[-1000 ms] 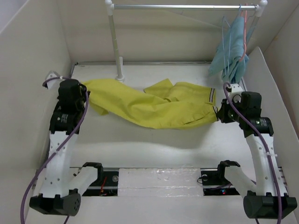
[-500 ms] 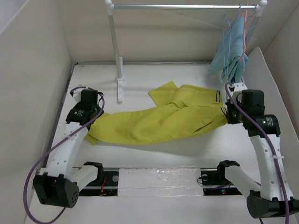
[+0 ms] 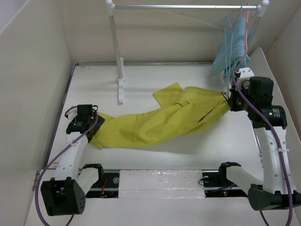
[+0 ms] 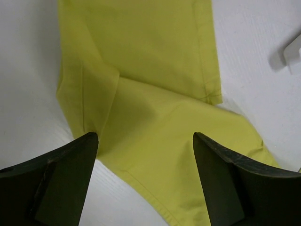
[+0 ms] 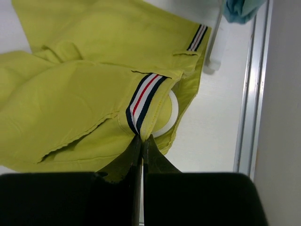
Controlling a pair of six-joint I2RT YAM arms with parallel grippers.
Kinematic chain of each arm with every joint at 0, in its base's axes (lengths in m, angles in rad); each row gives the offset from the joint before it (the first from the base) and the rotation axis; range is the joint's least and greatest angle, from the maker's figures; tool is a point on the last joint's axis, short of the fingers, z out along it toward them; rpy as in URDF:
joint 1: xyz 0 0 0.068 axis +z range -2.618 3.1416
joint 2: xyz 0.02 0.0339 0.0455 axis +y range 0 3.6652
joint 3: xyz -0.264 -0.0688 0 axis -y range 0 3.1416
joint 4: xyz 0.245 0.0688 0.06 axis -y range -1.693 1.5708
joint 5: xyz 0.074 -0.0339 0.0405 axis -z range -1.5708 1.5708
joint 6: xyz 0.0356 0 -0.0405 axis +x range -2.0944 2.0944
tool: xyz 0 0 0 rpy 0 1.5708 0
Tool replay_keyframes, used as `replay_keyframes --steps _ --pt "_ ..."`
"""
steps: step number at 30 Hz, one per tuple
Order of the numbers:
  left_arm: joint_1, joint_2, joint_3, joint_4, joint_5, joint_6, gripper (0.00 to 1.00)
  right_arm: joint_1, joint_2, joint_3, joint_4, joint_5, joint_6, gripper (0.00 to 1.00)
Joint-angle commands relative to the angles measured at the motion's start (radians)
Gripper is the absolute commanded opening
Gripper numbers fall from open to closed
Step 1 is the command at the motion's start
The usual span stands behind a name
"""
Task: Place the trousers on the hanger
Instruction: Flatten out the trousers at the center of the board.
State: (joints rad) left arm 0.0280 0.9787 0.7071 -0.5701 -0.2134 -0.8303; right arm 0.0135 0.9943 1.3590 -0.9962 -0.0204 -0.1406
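The mustard yellow-green trousers lie stretched across the table from near left to far right. My right gripper is shut on their striped waistband, its tips pinching the fold just below the hanging cloth. My left gripper stands open over the leg end. Its dark fingers stand wide apart above the trouser hem, holding nothing. The pale-blue wire hanger hangs on the rail at the far right.
A white rail on a post crosses the back. A pink hanger with light-blue cloth hangs beside the wire hanger. White walls close in left and right. The post's foot lies near the leg end.
My left gripper has pulled back toward the near left, opened and let go of the leg end. My right gripper has carried the waistband toward the far right, stretching the trousers.
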Motion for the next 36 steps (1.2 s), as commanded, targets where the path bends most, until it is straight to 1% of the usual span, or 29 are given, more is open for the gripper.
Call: replay_keyframes --steps 1,3,4,6,9,10,11,13,14,15,17,18,20,23,24,25,26,27,28,29,31,32,34,35,36 --pt "-0.010 -0.051 0.020 -0.092 0.014 -0.098 0.79 -0.009 -0.008 0.058 0.117 -0.058 0.007 0.00" --pt "-0.010 -0.037 0.043 -0.115 0.014 -0.110 0.79 -0.009 -0.017 0.037 0.122 -0.070 0.001 0.00" --pt "-0.010 -0.038 0.045 -0.138 -0.016 -0.116 0.78 -0.009 -0.026 0.020 0.128 -0.073 0.001 0.00" --pt "-0.010 -0.041 0.051 -0.160 -0.033 -0.148 0.77 -0.009 -0.048 -0.026 0.142 -0.076 -0.001 0.00" --pt "-0.010 -0.017 0.118 -0.212 -0.154 -0.159 0.76 -0.009 -0.048 -0.046 0.151 -0.104 -0.001 0.00" --pt "-0.010 -0.005 0.136 -0.250 -0.228 -0.162 0.76 -0.009 -0.049 -0.052 0.156 -0.121 -0.001 0.00" --pt "-0.001 0.023 0.149 -0.264 -0.239 -0.167 0.75 -0.009 -0.051 -0.060 0.162 -0.127 -0.001 0.00" --pt "0.000 0.044 0.141 -0.264 -0.224 -0.184 0.74 -0.009 -0.062 -0.092 0.179 -0.139 -0.001 0.00" --pt "0.000 0.041 0.112 -0.255 -0.218 -0.200 0.71 -0.009 -0.063 -0.101 0.182 -0.141 -0.001 0.00" --pt "0.000 0.038 0.097 -0.238 -0.212 -0.214 0.67 -0.009 -0.065 -0.118 0.185 -0.144 -0.001 0.00" --pt "0.000 0.035 0.062 -0.177 -0.195 -0.239 0.65 -0.009 -0.075 -0.133 0.191 -0.156 -0.001 0.00" --pt "0.010 0.046 0.055 -0.168 -0.187 -0.248 0.59 -0.009 -0.078 -0.141 0.200 -0.164 0.001 0.00" --pt "0.010 0.099 0.054 -0.168 -0.159 -0.271 0.54 -0.009 -0.082 -0.155 0.203 -0.173 0.003 0.00" --pt "0.010 0.149 0.039 -0.151 -0.156 -0.277 0.52 -0.009 -0.077 -0.153 0.206 -0.170 0.001 0.00" --pt "0.010 0.152 0.029 -0.137 -0.158 -0.274 0.44 -0.009 -0.074 -0.153 0.206 -0.167 0.001 0.00" --pt "0.010 0.161 -0.004 -0.085 -0.138 -0.270 0.33 -0.009 -0.074 -0.149 0.203 -0.161 -0.002 0.00" --pt "0.010 0.161 -0.004 -0.085 -0.138 -0.270 0.33 -0.009 -0.074 -0.149 0.203 -0.161 -0.002 0.00" --pt "0.010 0.164 -0.015 -0.065 -0.127 -0.251 0.13 -0.009 -0.071 -0.146 0.196 -0.156 -0.004 0.00" --pt "0.010 0.169 -0.026 -0.035 -0.127 -0.245 0.01 -0.009 -0.069 -0.140 0.192 -0.148 -0.004 0.00" --pt "0.010 0.170 -0.015 -0.030 -0.139 -0.242 0.00 -0.009 -0.074 -0.138 0.192 -0.144 -0.004 0.00" --pt "0.010 0.172 0.049 -0.030 -0.174 -0.189 0.00 0.000 -0.068 -0.133 0.189 -0.144 -0.005 0.00" --pt "0.010 0.163 0.168 -0.040 -0.187 -0.162 0.00 0.009 -0.065 -0.133 0.189 -0.144 -0.004 0.00" --pt "0.010 0.157 0.321 -0.072 -0.230 -0.106 0.00 0.009 -0.053 -0.132 0.195 -0.160 -0.004 0.00" --pt "-0.006 0.155 0.485 -0.074 -0.251 -0.080 0.00 0.009 -0.049 -0.130 0.197 -0.165 -0.002 0.00" --pt "-0.031 0.161 0.574 -0.083 -0.283 -0.060 0.00 0.009 -0.045 -0.123 0.199 -0.168 -0.004 0.00"
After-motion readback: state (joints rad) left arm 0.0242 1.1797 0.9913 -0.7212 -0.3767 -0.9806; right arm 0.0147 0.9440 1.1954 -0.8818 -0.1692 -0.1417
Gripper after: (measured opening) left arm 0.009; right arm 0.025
